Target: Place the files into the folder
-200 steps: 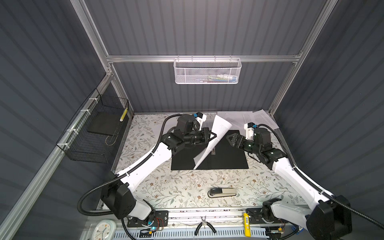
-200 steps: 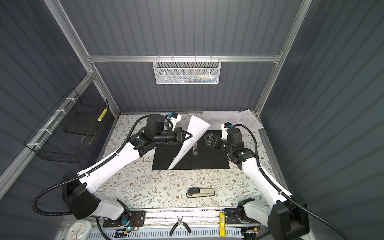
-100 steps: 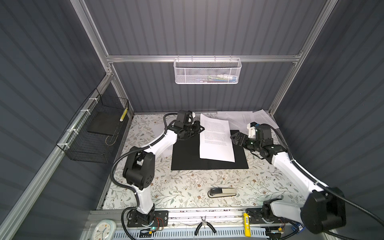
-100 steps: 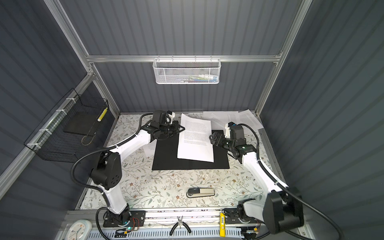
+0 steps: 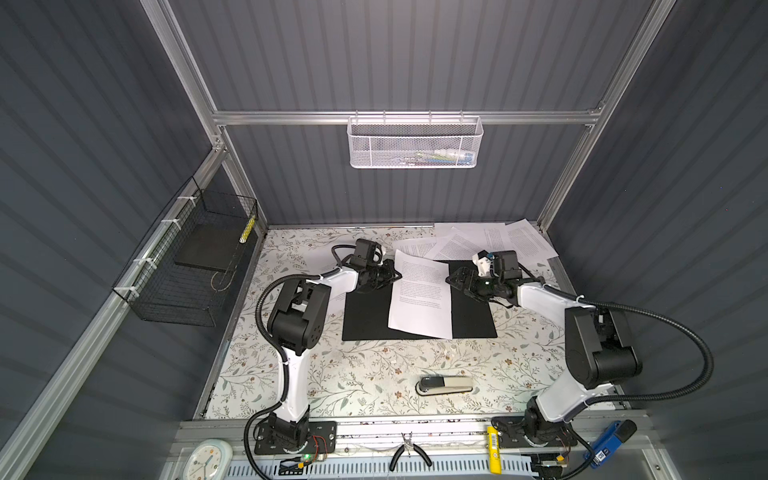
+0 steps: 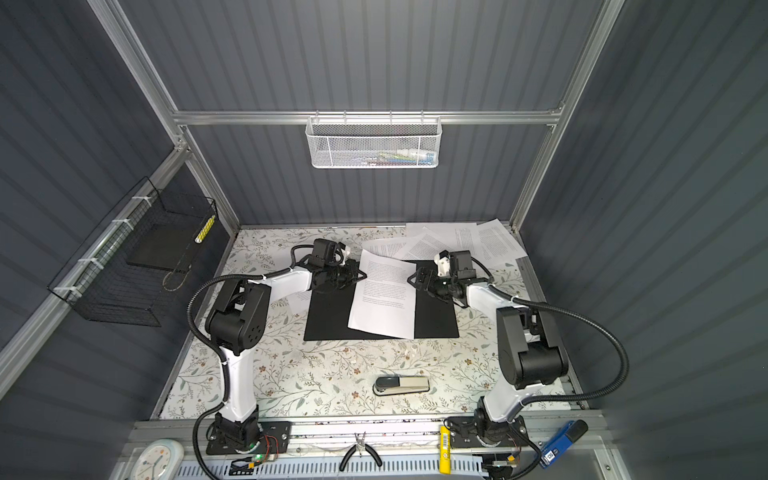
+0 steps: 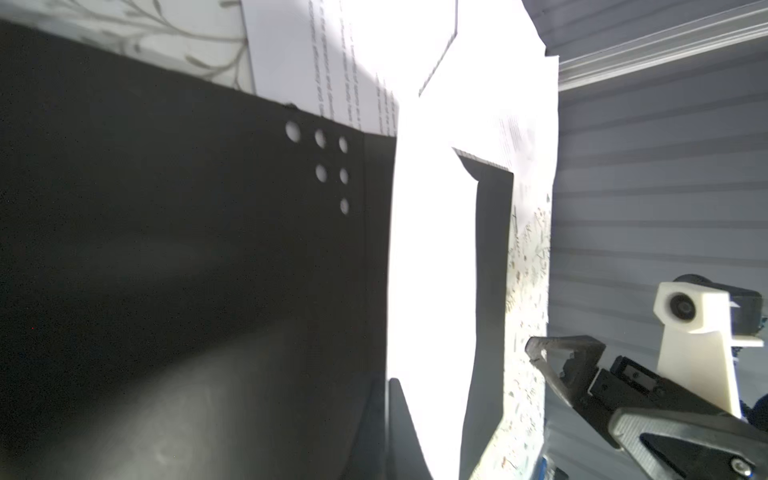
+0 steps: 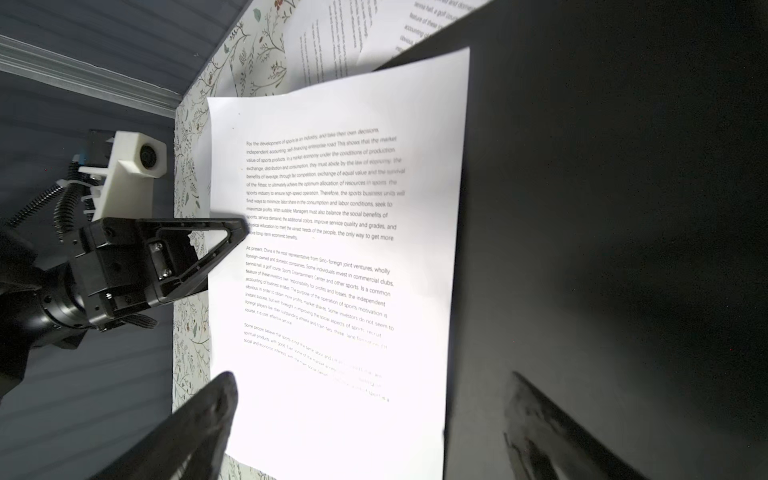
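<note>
1. The sheet [image 5: 422, 295] has dropped from a raised curl to hang nearly level over the open folder [image 5: 365, 320].
2. Its long axis runs back to front, with the top edge toward the back wall.
3. My left gripper [image 5: 397, 275] stays pinched on its left edge. My right gripper [image 5: 452, 279] gapes wide and empty just beside its right edge.

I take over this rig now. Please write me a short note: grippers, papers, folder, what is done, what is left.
Left gripper: shut on the left edge of one sheet.
Right gripper: open, above the right half of the folder, holding nothing.
Folder: open on the table, that sheet held over its middle.
Done: one sheet brought over the folder.
Left: release it, bring the other sheets from the back right, close the folder.
</note>
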### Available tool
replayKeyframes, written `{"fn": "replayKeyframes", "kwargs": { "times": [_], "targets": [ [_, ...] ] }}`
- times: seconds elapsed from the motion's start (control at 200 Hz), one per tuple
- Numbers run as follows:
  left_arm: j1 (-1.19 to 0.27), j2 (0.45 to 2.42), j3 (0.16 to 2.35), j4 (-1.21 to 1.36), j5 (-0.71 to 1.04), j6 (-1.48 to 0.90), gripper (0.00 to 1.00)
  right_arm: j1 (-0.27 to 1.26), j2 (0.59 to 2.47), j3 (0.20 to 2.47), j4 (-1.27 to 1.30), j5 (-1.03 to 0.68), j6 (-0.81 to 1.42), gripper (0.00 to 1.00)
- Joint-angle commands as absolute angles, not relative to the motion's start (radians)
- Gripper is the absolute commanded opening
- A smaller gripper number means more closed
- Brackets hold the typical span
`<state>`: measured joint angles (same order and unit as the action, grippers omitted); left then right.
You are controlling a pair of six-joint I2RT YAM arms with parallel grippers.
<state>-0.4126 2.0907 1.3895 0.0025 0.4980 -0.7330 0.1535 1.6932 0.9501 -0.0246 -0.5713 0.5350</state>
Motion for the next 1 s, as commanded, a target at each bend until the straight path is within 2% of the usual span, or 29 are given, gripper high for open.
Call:
{"fn": "replayKeyframes", "kwargs": {
  "times": [0.0,0.245,0.55,0.77,0.901,0.996],
  "targets": [
    [-0.406,2.116,1.351,0.032,0.436,-0.711,0.00,0.152,1.724,0.968,0.021,-0.641,0.527,0.97],
    [-0.401,2.122,1.311,0.018,0.410,-0.682,0.00,0.159,1.774,0.930,0.114,-0.693,0.574,0.96],
    [-0.401,2.133,1.294,0.058,0.446,-0.710,0.00,0.200,1.833,0.937,0.173,-0.719,0.595,0.86],
    [-0.401,2.129,1.272,0.089,0.457,-0.725,0.00,0.238,1.849,0.946,0.196,-0.731,0.618,0.66],
    [-0.401,2.132,1.263,0.113,0.468,-0.740,0.00,0.251,1.858,0.947,0.199,-0.733,0.633,0.50],
    [-0.401,2.126,1.258,0.120,0.468,-0.744,0.00,0.255,1.845,0.938,0.201,-0.721,0.637,0.43]
  ]
}}
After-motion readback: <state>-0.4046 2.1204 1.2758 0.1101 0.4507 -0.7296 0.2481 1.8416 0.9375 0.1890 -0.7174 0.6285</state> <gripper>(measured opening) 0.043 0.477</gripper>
